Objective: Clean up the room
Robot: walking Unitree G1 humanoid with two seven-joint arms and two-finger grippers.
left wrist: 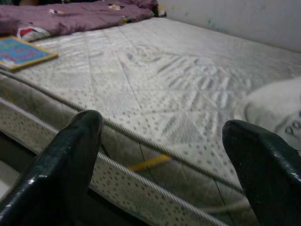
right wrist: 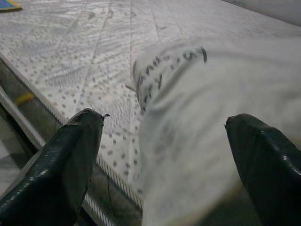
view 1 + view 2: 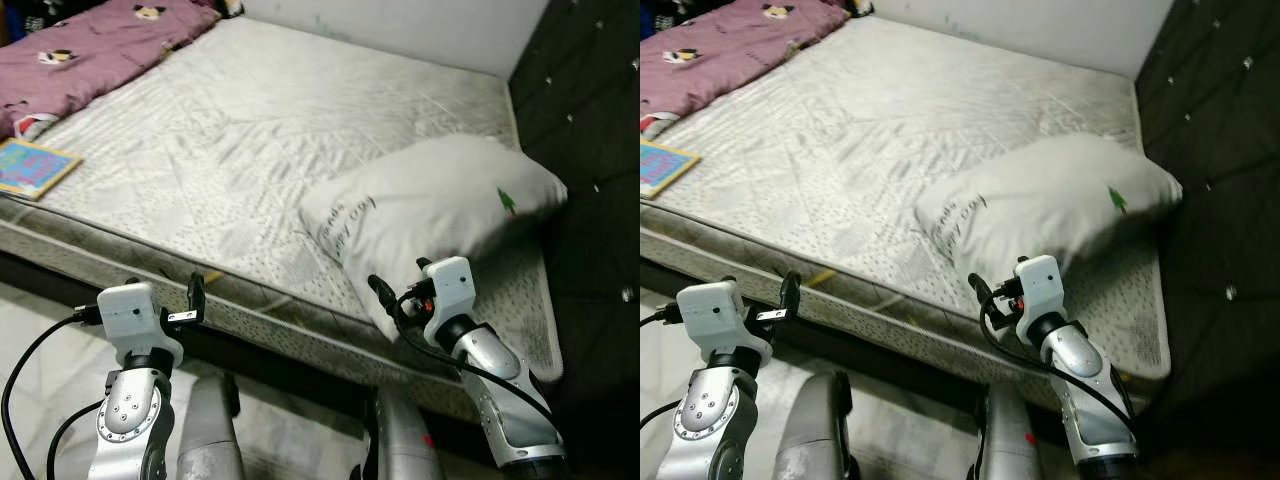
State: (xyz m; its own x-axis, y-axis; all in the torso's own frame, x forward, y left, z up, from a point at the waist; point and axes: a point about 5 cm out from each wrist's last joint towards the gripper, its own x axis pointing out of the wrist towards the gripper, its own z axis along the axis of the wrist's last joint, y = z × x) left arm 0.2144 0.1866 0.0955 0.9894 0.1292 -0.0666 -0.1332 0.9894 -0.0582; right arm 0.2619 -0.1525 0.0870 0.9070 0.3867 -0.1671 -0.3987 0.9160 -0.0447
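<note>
A white pillow (image 3: 435, 210) with dark lettering lies on the right side of the bare mattress (image 3: 250, 130), its far end against the dark headboard (image 3: 590, 110). My right gripper (image 2: 163, 117) is open just before the pillow's near corner (image 2: 188, 117), at the mattress's front edge, with nothing held. My left gripper (image 1: 162, 125) is open in front of the mattress's front edge, further left, and it is empty. A purple blanket (image 3: 90, 45) is bunched at the far left of the bed. A colourful book (image 3: 30, 167) lies on the mattress's left edge.
The tufted dark headboard runs along the right side. A white wall (image 3: 400, 25) stands behind the bed. Pale floor (image 3: 40, 330) shows below the bed's dark base on the left. My two silver arms (image 3: 500, 390) rise from below.
</note>
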